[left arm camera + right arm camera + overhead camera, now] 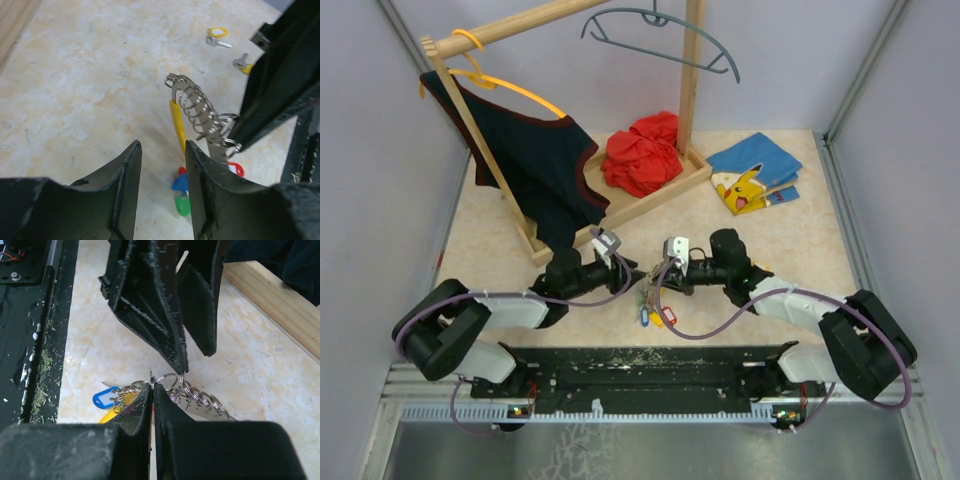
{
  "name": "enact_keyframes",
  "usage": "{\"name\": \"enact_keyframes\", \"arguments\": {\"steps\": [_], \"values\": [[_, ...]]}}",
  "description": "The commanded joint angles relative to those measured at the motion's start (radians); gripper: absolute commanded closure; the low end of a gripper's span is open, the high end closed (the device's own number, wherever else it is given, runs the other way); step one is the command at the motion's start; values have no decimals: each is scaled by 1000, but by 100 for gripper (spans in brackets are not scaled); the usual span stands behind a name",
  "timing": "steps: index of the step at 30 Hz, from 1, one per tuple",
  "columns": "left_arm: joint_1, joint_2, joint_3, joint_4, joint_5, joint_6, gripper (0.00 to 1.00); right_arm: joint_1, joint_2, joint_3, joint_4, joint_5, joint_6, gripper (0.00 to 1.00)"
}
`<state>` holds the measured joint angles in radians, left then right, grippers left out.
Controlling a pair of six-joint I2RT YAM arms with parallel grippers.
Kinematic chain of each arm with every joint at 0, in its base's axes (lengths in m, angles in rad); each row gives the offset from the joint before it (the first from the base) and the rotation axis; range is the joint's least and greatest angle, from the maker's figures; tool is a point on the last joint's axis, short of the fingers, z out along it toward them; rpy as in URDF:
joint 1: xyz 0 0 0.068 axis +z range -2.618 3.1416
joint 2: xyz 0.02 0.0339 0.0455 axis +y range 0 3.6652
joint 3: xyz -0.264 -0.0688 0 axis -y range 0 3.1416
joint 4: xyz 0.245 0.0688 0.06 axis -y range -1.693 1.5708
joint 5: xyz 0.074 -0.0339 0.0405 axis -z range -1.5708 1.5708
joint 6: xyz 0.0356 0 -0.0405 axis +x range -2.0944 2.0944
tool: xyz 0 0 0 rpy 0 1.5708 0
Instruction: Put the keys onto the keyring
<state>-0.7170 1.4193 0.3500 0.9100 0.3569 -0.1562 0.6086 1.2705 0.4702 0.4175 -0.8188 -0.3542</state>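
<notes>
Left wrist: right claw (239, 138) pinches keyring (194, 106), left claw (162, 148) part-open, loose keys (216, 35) beyond.

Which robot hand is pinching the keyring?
The right gripper: its jaws are shut on the keyring. The left gripper stands open beside it.

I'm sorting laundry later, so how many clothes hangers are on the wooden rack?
2. An orange hanger carries the dark top at the left end of the rail. A grey-blue hanger hangs bare further right. None seems hidden.
</notes>
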Motion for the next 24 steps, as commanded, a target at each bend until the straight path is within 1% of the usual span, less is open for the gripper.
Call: {"name": "enact_keyframes", "arguments": {"steps": [1,3,5,7,9,13,16,19,24], "values": [[8,-14,37,-84,-159,-55,54,10,-46,70,-15,-59,-61,100],[11,-20,35,-88,-146,-38,55,10,-44,75,-25,-55,-69,100],[11,-36,21,-62,-82,15,54,10,-39,81,-31,-45,-78,100],[10,-55,-5,-19,2,99,54,10,-33,87,-35,-36,-81,100],[10,-80,-38,36,63,140,55,10,-30,92,-40,-26,-84,100],[10,-122,-113,167,163,187,63,10,-29,96,-47,-19,-89,100],[10,-118,-120,194,242,206,69,10,-30,98,-53,-19,-94,100],[4,-88,-110,217,324,208,68,10,-30,102,-56,-27,-97,100],[-11,-42,-94,246,361,240,66,10,-28,104,-51,-46,-98,100]]}}
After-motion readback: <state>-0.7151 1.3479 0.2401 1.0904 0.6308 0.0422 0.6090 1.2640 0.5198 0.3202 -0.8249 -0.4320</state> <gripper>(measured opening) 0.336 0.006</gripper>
